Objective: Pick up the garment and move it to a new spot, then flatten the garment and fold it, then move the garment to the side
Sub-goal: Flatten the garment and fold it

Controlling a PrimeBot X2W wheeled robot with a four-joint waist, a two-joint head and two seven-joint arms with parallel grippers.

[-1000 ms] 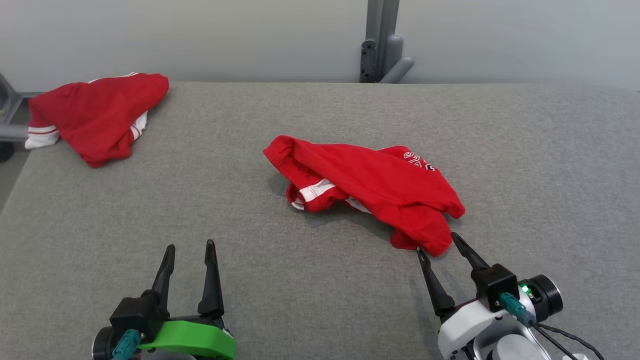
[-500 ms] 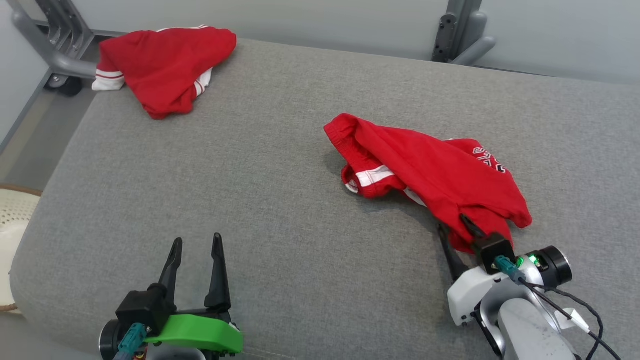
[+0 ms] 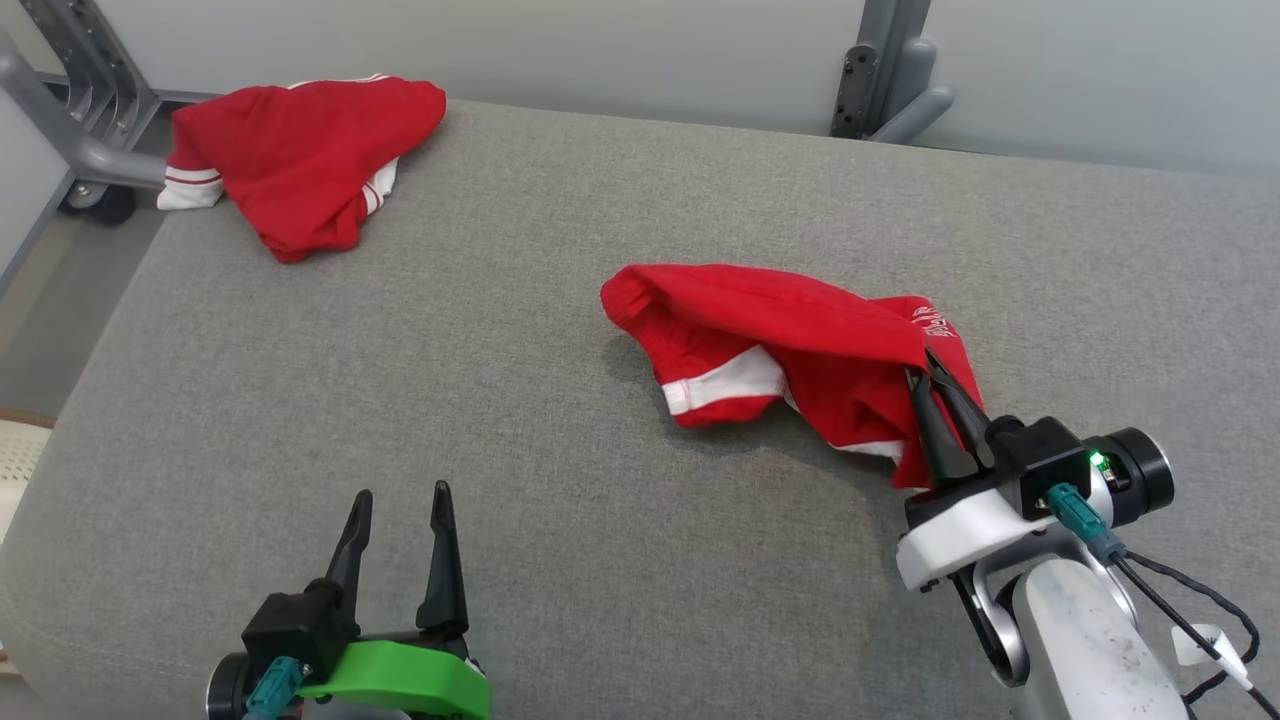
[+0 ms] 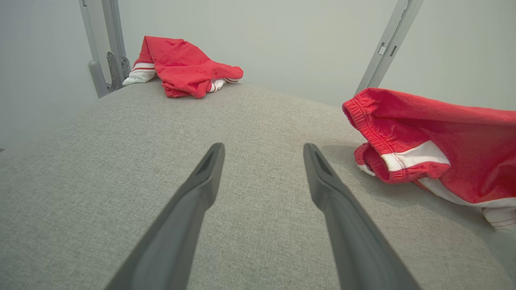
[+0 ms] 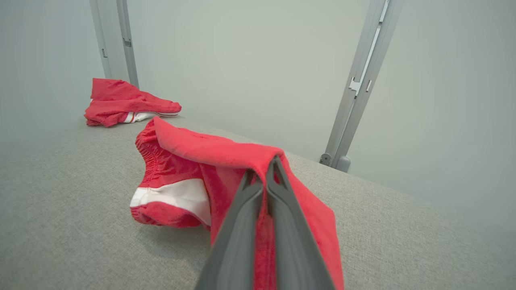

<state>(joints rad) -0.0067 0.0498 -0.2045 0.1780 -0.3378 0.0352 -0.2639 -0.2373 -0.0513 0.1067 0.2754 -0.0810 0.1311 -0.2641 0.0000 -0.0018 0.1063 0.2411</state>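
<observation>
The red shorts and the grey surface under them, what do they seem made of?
The red shorts: soft matte knit, likely cotton jersey; it drapes limply from the right gripper, with a gathered waistband. The grey surface: matte woven upholstery fabric, judging by its fine heathered weave.

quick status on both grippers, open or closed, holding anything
Left gripper: open, holding nothing.
Right gripper: closed on the red garment.

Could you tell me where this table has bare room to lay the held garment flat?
The widest bare grey fabric tabletop lies between the left pincer, the crumpled red garment at the far-left corner and the held red white-trimmed garment. Crowded around the right pincer.
</observation>
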